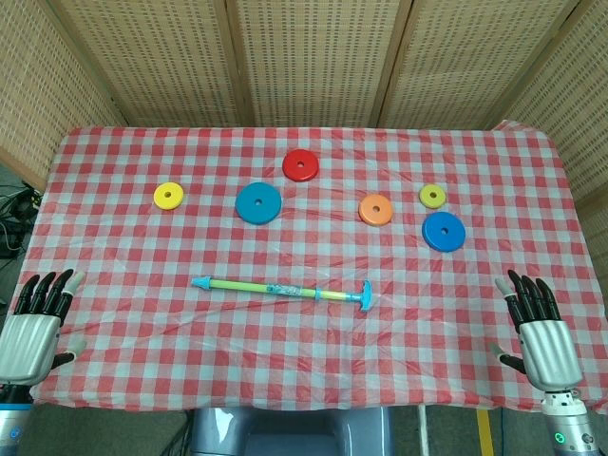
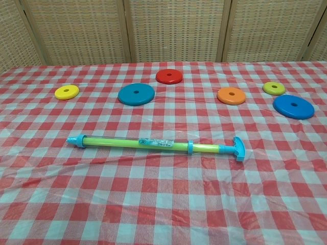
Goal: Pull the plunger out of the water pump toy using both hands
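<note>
The water pump toy (image 1: 281,289) (image 2: 153,144) lies flat on the checked cloth near the table's front middle. It is a green tube with a blue nozzle at its left end and a blue T-handle (image 1: 366,296) (image 2: 238,148) on the plunger at its right end. My left hand (image 1: 36,323) hovers open over the table's front left corner, far from the toy. At the front right edge my right hand (image 1: 540,332) is open too, fingers pointing forward. Neither hand touches the toy. The chest view shows no hands.
Flat discs lie behind the toy: yellow (image 1: 168,196), large blue (image 1: 258,202), red (image 1: 300,165), orange (image 1: 375,209), small yellow (image 1: 432,196) and blue (image 1: 443,231). The red-checked table (image 1: 304,366) is backed by wicker panels (image 1: 304,57).
</note>
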